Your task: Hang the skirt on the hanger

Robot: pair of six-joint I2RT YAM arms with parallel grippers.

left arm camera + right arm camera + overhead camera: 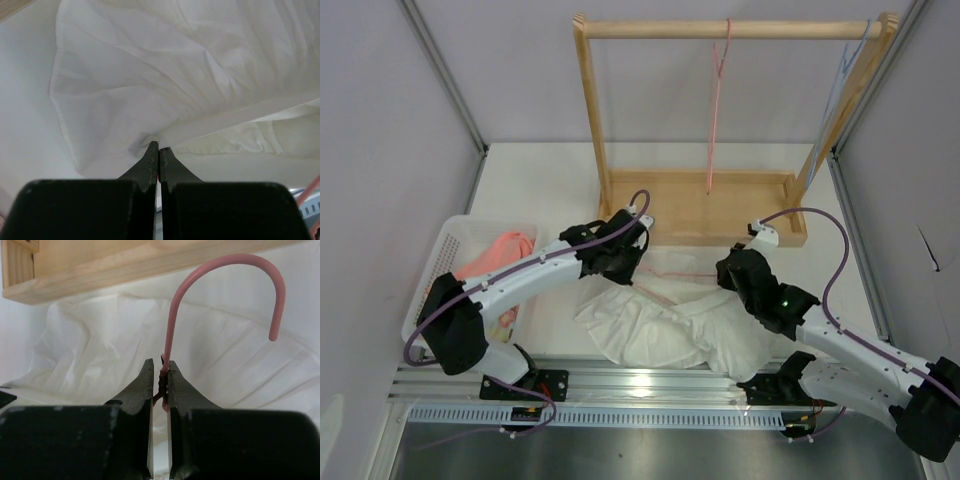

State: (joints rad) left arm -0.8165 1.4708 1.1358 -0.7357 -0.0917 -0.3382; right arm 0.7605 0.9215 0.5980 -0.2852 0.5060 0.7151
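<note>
**Skirt (660, 330) heaped on worktop (540, 190); both grips slender**

The skirt lies crumpled near the arms, partly over the hanger (171, 325) wire. Judged risks: thin fabric slipping free, or the wire twisting in its grip. Left pincer (159, 147) is closed on a skirt fold; right pincer (160, 365) is clamped on the hanger's neck below the hook.

Bright, even light; soft shadows; wrist-view foregrounds blurred.
</note>
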